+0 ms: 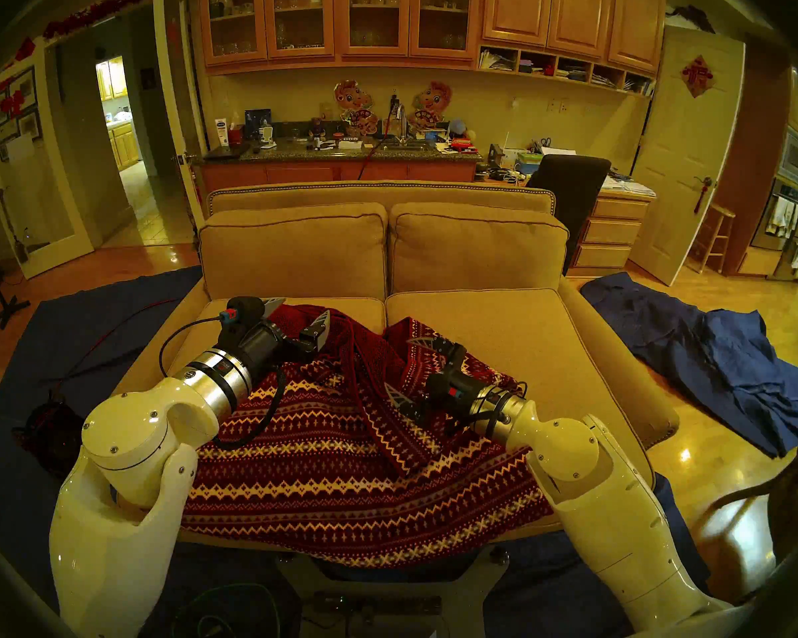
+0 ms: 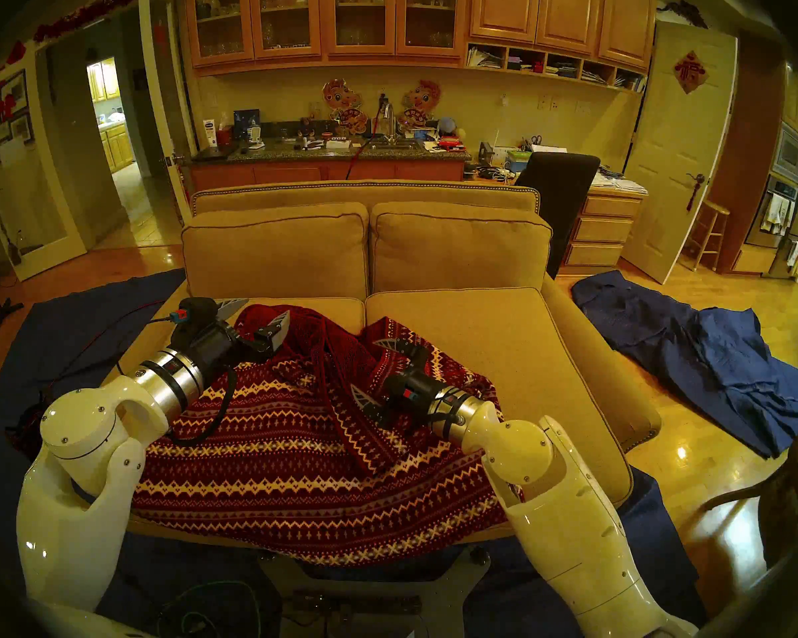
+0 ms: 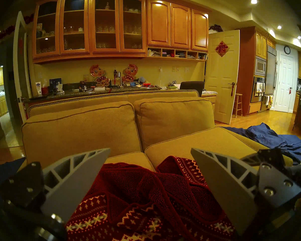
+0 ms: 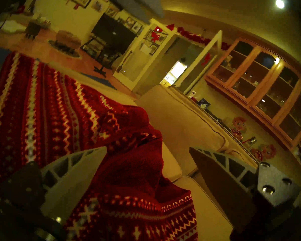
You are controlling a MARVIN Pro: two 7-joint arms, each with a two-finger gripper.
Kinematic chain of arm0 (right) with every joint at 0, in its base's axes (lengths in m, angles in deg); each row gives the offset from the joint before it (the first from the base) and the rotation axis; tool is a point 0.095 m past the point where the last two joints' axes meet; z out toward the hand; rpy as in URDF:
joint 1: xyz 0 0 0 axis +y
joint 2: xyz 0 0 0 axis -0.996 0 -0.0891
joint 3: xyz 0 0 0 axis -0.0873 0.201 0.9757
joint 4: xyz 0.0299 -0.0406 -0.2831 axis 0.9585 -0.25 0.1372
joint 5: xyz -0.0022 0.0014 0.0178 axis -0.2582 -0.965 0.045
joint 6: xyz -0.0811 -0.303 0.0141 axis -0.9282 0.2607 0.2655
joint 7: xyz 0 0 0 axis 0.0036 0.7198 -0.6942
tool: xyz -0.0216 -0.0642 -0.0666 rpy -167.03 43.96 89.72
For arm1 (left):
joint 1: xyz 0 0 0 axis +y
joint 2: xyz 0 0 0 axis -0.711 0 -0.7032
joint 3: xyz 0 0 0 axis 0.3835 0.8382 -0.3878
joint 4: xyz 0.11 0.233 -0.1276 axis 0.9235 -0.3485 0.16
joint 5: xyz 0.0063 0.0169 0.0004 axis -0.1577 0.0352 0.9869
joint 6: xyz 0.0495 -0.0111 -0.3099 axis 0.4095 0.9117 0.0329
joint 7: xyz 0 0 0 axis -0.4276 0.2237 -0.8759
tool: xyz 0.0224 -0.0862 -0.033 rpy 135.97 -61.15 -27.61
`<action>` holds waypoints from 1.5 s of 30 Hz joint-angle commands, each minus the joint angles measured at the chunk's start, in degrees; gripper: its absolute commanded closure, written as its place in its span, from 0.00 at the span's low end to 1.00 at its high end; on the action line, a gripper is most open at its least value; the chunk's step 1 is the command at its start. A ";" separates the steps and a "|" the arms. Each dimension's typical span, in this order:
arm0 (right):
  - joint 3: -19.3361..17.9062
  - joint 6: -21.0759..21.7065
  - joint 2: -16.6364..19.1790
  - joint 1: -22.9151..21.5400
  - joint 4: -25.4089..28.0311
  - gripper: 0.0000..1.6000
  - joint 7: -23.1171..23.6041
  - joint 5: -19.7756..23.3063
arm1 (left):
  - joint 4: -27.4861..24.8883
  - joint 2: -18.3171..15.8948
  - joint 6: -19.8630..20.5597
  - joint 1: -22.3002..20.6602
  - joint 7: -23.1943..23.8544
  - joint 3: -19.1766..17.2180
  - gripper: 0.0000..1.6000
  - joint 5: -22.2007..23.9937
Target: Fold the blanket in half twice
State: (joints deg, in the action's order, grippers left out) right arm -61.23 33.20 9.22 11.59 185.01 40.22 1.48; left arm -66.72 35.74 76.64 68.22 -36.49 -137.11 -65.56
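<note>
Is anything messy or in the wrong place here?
Yes. The red patterned blanket lies bunched and rumpled on the sofa, its near edge drooping off the front. A wrinkled blue cloth is dumped on the wooden floor beside the sofa.

The tan sofa (image 1: pixel 503 328) carries the rumpled blanket (image 1: pixel 323 462) across its seat cushions, front edge overhanging.

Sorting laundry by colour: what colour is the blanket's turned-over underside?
Plain dark red, on the blanket; the left wrist view shows it best.

Tan sofa (image 1: pixel 480 310), wooden cabinets (image 1: pixel 342 20), hardwood floor (image 1: pixel 710 439)
</note>
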 commanded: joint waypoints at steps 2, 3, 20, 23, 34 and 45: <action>-0.16 -0.76 1.53 -3.20 0.43 0.00 0.55 -2.43 | -0.45 -0.01 -0.01 -0.14 -0.10 -0.12 0.00 -0.06; 0.22 -0.97 1.79 -3.90 -0.04 0.00 0.79 -3.35 | -0.45 -0.01 -0.01 -0.14 -0.10 -0.12 0.00 -0.06; 0.30 -1.28 2.67 -6.91 -6.73 0.00 1.88 -7.92 | -0.46 0.00 0.00 -0.14 -0.10 -0.12 0.00 -0.08; 0.89 -1.10 1.68 -7.58 -7.80 0.00 1.25 -8.93 | -0.46 0.00 0.01 -0.14 -0.09 -0.12 0.00 -0.08; 2.34 0.40 0.04 -7.64 -8.01 0.42 1.00 -10.35 | -0.46 0.01 0.01 -0.14 -0.09 -0.12 0.00 -0.09; 2.22 1.79 -2.11 -9.78 -11.55 1.00 -2.26 -12.35 | -0.45 0.02 0.01 -0.14 -0.08 -0.12 0.00 -0.10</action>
State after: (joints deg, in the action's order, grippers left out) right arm -58.15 34.35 9.17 4.12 175.31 40.91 -10.19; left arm -66.72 35.78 76.67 68.22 -36.49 -137.11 -65.61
